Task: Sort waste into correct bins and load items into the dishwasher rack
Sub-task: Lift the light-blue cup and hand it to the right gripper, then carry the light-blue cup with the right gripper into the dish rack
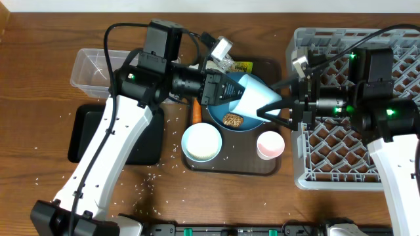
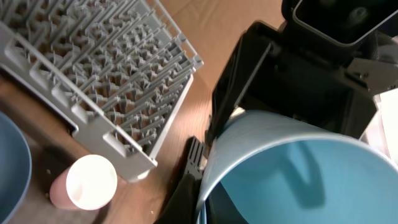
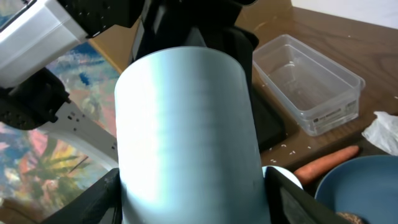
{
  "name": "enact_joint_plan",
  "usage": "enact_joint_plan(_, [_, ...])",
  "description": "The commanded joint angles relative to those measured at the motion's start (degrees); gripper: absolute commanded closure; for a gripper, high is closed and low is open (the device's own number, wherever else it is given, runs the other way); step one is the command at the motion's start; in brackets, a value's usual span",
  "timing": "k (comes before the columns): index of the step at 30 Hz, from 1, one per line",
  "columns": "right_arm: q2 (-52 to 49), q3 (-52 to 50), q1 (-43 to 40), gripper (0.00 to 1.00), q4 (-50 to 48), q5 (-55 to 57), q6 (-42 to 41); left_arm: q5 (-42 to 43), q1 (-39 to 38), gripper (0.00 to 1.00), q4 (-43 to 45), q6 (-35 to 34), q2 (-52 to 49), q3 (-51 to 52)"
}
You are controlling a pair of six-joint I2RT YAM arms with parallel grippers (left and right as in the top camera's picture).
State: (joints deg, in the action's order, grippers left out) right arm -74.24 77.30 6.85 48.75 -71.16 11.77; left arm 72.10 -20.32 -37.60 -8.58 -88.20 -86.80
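The grey dishwasher rack (image 1: 335,154) stands just beside the right edge of the dark-brown serving tray (image 1: 230,164), with no dish in its lattice. The shallow black tub (image 1: 82,137) lies off the tray's left edge, partly under the left arm, and the clear plastic tub (image 1: 88,65) sits farther off the tray's far-left corner; the right wrist view shows nothing in it. On the tray's middle lies the dark-blue round plate (image 1: 216,118), with the white bowl (image 1: 201,142) at the tray's near-left and the pink-lined cup (image 1: 270,144) at its near-right, both upright. Above the plate, clear of the tray, the light-blue cup (image 1: 256,95) lies on its side in the air between the 2 arms. The left gripper (image 1: 235,92) is clamped on its rim end, while the 2 fingers of the right gripper (image 1: 268,105) stand on either side of its base end; whether they press on the wall I cannot tell. The small orange carrot (image 1: 195,113) lies along the tray's left edge beside the plate. The yellow-green foil wrapper (image 1: 240,67) is at the tray's far edge. The brown food lump (image 1: 232,120) rests on the plate. The crumpled white tissue (image 3: 384,132) shows just beyond the carrot in the right wrist view. Loose white rice grains (image 1: 152,177) are scattered on the table off the tray's near-left corner.
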Motion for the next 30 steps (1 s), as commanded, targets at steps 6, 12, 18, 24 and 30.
enact_joint_plan(6, [0.8,1.0,0.0,0.5,0.5,11.3,-3.9,1.8,-0.2,0.32,8.3,-5.2,0.3,-0.2])
enact_joint_plan(12, [2.3,1.0,-5.2,0.55,1.5,16.8,-9.4,1.8,0.5,0.07,13.4,-8.3,0.3,-0.2])
enact_joint_plan(18, [4.5,1.0,-15.7,0.58,7.1,30.8,-16.2,2.0,3.0,0.06,13.3,-9.8,0.3,-0.2])
enact_joint_plan(24, [5.6,1.0,-29.8,0.59,15.7,43.4,-22.7,2.3,3.9,0.05,13.3,-10.2,0.3,-0.2])
enact_joint_plan(30, [4.3,1.0,-45.0,0.59,20.9,48.9,-27.2,2.3,3.9,0.06,13.2,-10.2,0.3,-0.2])
